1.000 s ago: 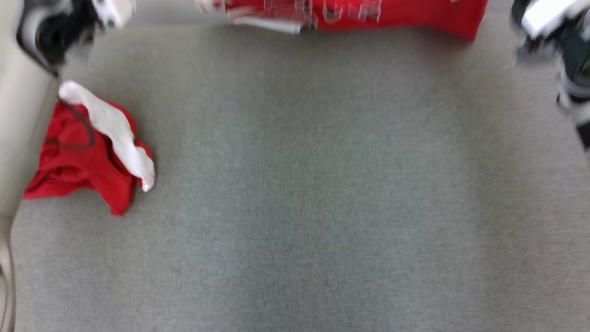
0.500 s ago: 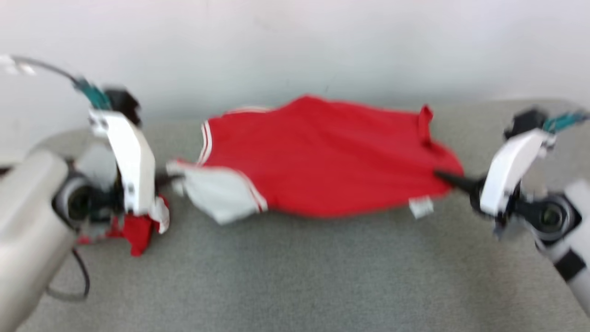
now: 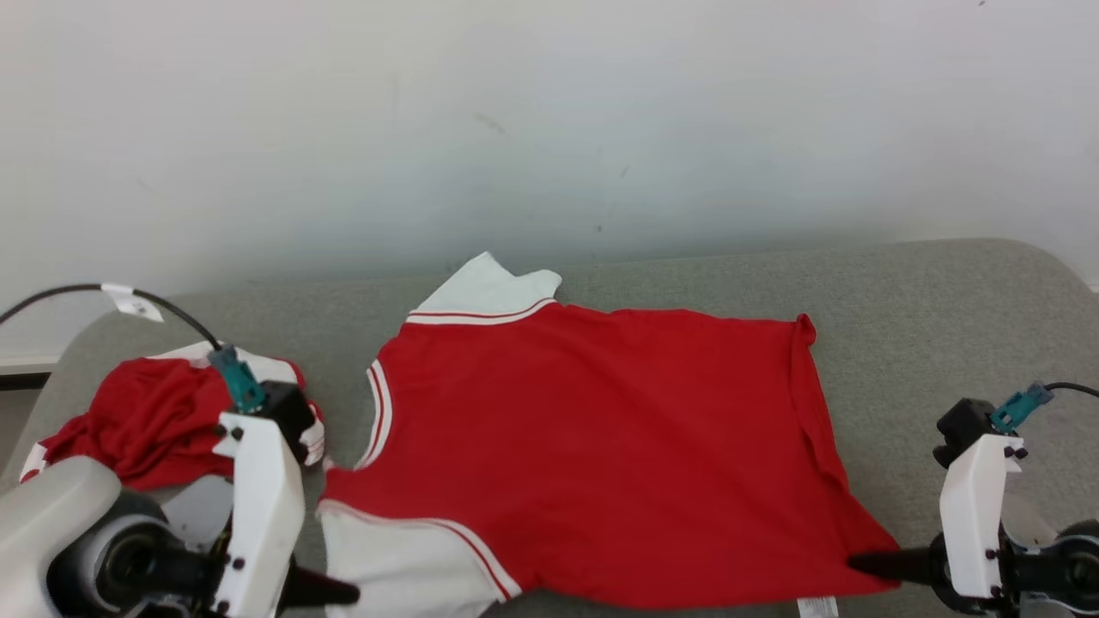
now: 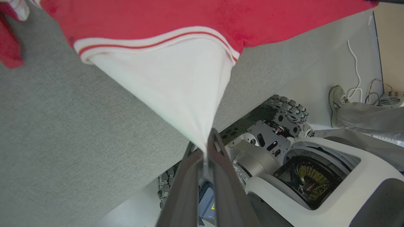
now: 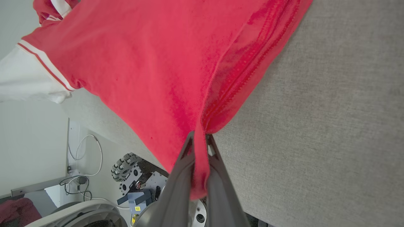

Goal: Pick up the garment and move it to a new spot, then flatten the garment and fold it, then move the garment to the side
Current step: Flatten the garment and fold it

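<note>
Grey felt counter (image 3: 927, 309), rounded corners, set against a pale wall (image 3: 549, 129). Red garment (image 3: 601, 446) spread mid-counter. Left pincer (image 4: 210, 142) clenched on its white sleeve (image 4: 176, 85), right pincer (image 5: 199, 138) clenched on a red hem corner. Crumpled red heap (image 3: 146, 421) far left. Open felt lies right of the garment.

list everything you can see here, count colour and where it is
red shirt: 1, red with white sleeves and trim, spread flat mid-table
crumpled garment: 1, red and white, heaped at the table's left end
table: 1, grey, under both garments
wall: 1, off-white, behind the table
floor cable: 1, white, on the floor
person's foot: 1, pale shoe, by the cable
wheeled base: 1, dark, below the table edge
left gripper: 1, dark, shut on the shirt's white sleeve
right gripper: 1, dark, shut on the shirt's hem corner
</note>
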